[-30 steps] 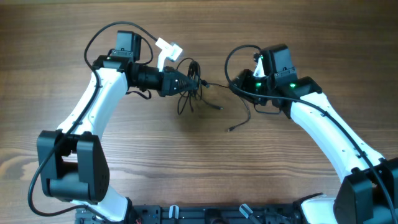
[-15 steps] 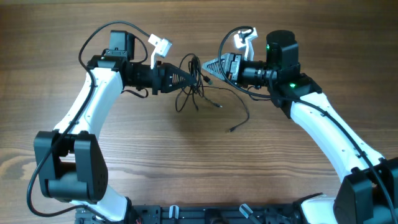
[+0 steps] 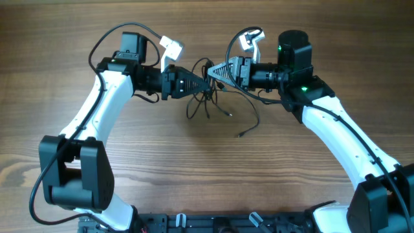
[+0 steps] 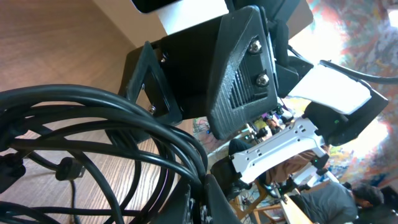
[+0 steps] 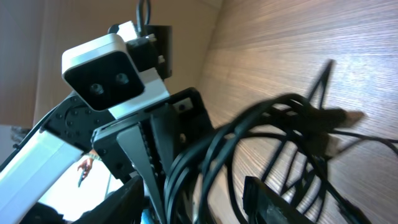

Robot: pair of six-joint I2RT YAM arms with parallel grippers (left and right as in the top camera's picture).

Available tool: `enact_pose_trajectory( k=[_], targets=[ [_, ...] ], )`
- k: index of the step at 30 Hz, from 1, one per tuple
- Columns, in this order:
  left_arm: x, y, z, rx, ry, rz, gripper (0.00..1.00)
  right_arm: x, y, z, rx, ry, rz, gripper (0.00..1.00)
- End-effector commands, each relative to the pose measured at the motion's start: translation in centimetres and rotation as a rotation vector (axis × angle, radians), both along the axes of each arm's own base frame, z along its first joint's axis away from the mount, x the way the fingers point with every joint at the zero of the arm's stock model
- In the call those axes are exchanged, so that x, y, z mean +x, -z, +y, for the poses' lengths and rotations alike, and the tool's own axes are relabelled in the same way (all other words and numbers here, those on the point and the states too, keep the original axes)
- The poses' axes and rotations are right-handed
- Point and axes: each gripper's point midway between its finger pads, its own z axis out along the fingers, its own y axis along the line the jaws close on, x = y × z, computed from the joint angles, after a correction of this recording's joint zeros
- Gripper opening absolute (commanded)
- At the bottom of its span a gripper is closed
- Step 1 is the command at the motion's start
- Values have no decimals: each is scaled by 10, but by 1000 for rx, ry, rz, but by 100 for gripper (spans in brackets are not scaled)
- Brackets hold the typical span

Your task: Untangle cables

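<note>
A tangle of thin black cables (image 3: 206, 97) hangs between my two grippers above the wooden table, with loops and a loose plug end (image 3: 240, 134) trailing on the wood. My left gripper (image 3: 203, 80) is shut on a bundle of the cables (image 4: 155, 130), pinched between its fingers (image 4: 200, 199). My right gripper (image 3: 213, 70) faces it from the right, open, with several cable strands (image 5: 249, 137) running between its spread fingers (image 5: 196, 199). The two grippers' tips almost touch.
The wooden table (image 3: 194, 175) lies below. Each arm carries its own thicker black cable (image 3: 103, 39) and a white camera mount (image 3: 172, 46). The arm bases stand at the front edge (image 3: 207, 223).
My right gripper swung up and left from the table toward the tangle and now faces the left gripper. The left gripper rose slightly, still holding the cables.
</note>
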Motion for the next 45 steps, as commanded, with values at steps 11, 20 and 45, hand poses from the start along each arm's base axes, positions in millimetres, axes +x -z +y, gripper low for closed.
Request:
enact_pose_trajectory(
  k=[11,20,45],
  targets=[
    [-2,-9,-1,-21,10,-45,4,-3,-5,3,21,-47,-25,27],
    [10,22,2,162,-55,-64,31,2,5,-1,-21,-9,-14,4],
    [49,80,46,529,-375,300,30,-1,12,-2,-42,-8,7,4]
  ],
)
